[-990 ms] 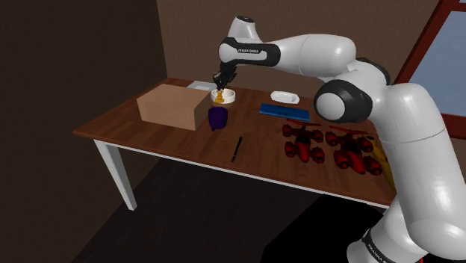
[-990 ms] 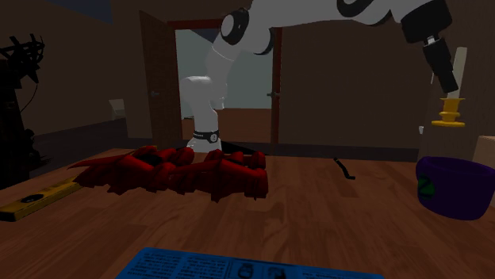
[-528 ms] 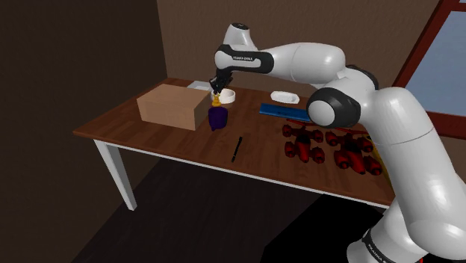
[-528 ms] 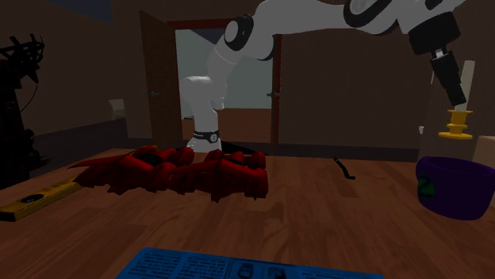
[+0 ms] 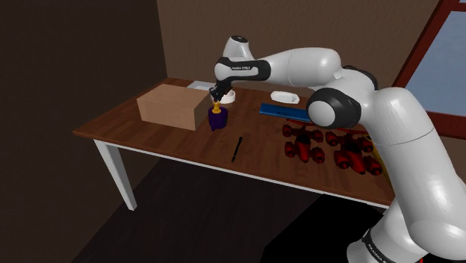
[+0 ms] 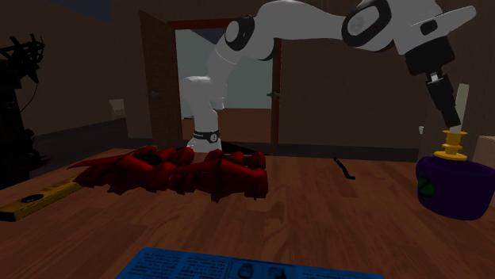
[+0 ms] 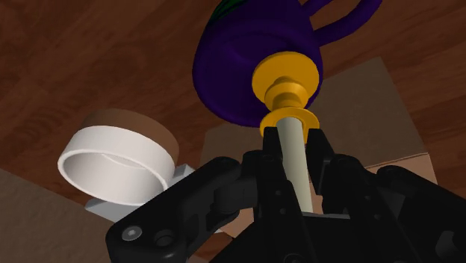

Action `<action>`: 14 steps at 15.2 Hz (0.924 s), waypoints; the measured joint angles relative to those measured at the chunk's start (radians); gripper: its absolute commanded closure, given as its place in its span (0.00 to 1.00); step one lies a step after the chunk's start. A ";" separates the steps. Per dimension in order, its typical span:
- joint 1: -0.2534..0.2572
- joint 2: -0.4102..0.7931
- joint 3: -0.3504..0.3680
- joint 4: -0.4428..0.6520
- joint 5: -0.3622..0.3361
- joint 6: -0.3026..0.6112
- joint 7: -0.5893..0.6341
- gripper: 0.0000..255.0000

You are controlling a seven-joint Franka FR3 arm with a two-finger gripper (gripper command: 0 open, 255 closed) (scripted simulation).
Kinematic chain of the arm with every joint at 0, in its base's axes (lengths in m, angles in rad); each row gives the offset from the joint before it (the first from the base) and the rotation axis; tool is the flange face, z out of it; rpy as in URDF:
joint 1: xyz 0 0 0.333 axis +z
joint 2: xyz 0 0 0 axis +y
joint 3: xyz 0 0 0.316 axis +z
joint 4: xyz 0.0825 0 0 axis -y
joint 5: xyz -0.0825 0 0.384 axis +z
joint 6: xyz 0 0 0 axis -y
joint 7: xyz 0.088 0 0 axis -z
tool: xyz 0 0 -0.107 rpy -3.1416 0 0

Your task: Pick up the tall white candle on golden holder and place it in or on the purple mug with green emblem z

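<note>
Our gripper (image 7: 293,142) is clenched on the tall white candle (image 7: 297,179), one black finger (image 7: 270,161) pressed to each side of the stem. Just past the fingertips the candle ends in its golden holder (image 7: 287,82), and beyond that lies the open mouth of the purple mug (image 7: 231,67), with brown tabletop behind.

At the right edge of the second exterior view we see the gripper (image 6: 449,117) slanting down from the upper right. The candle (image 6: 462,101) is in its grip and the holder (image 6: 452,147) has its base at the mug's rim. We cannot tell whether the base rests on the rim. The mug (image 6: 460,190) stands on the table, and its green emblem (image 6: 426,187) faces the frame's left.

In that view a blue booklet (image 6: 238,265) lies nearest, at the bottom edge. Farther back a yellow level (image 6: 36,202) sits at lower left. Behind it are red toys (image 6: 190,170) at centre, then a black pen (image 6: 343,168).

In the shoulder view the mug (image 5: 217,119) is at upper centre, just right of a cardboard box (image 5: 172,106). A white bowl (image 5: 228,95) sits behind it.
</note>
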 measured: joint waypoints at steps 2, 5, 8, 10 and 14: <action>0.002 0.000 0.000 -0.012 0.001 0.012 -0.001 1.00; 0.002 0.001 0.001 -0.014 0.001 0.015 -0.001 1.00; 0.002 0.001 0.001 -0.015 0.001 0.016 -0.001 0.00; 0.002 0.001 0.001 -0.015 0.001 0.016 -0.001 0.00; 0.005 -0.011 -0.001 -0.022 -0.001 0.011 0.001 0.00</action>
